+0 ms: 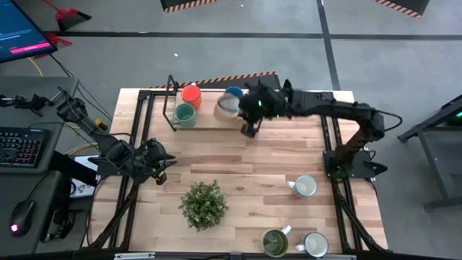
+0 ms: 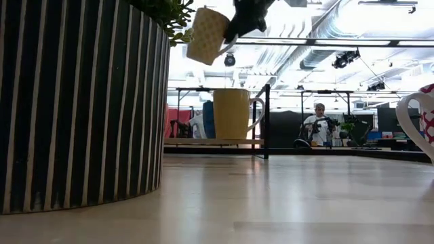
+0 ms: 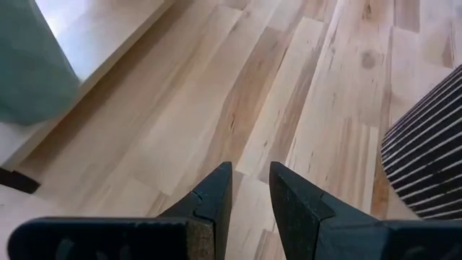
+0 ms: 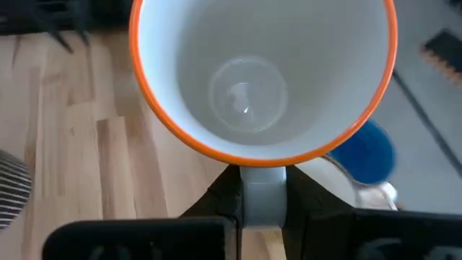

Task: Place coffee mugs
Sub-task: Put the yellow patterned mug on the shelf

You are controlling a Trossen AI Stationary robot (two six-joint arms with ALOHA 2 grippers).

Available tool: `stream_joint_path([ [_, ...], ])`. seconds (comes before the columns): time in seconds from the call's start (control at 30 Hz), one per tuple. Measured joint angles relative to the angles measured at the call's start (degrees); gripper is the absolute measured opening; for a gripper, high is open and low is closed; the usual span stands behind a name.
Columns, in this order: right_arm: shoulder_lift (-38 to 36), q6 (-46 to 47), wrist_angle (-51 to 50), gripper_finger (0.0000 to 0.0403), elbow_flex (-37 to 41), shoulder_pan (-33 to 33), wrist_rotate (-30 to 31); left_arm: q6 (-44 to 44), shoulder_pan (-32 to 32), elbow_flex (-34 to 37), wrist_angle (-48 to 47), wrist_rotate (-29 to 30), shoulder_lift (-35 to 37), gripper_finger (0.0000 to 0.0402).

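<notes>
Right gripper (image 4: 261, 189) clamped on pale yellow mug's (image 4: 263, 76) handle; we hold it tilted, just clear of blue mug (image 4: 367, 153) beside

No readable text, label or number anywhere

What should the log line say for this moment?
right gripper: holds mug by handle, raised over shelf | left gripper: idle near plant

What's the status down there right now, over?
Right gripper shut on pale yellow mug's handle, aloft beside blue mug. Left gripper open, empty, near plant. Orange mug, teal mug crowd the shelf alongside.
</notes>
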State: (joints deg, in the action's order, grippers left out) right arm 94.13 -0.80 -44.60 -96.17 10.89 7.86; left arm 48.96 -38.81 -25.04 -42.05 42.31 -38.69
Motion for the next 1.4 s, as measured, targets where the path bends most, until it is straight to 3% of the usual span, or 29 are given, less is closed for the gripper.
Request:
stream_joint_path([
  [0.47, 24.12, -4.56, -21.45, 0.0026, -38.64, 5.92, -8.55, -0.07, 0.0, 0.0, -0.04, 0.3, -0.03, 0.0081],
  [0.67, 26.73, -6.01, -18.71, 0.0026, -35.2, 7.06, -10.49, -0.23, 0.0, 0.0, -0.05, 0.3, -0.04, 0.0081],
  [1.4, 34.14, -9.73, -15.46, 0.0026, -35.11, 7.1, -9.8, -0.12, 0.04, 0.0, 0.01, 0.3, -0.03, 0.0081],
])
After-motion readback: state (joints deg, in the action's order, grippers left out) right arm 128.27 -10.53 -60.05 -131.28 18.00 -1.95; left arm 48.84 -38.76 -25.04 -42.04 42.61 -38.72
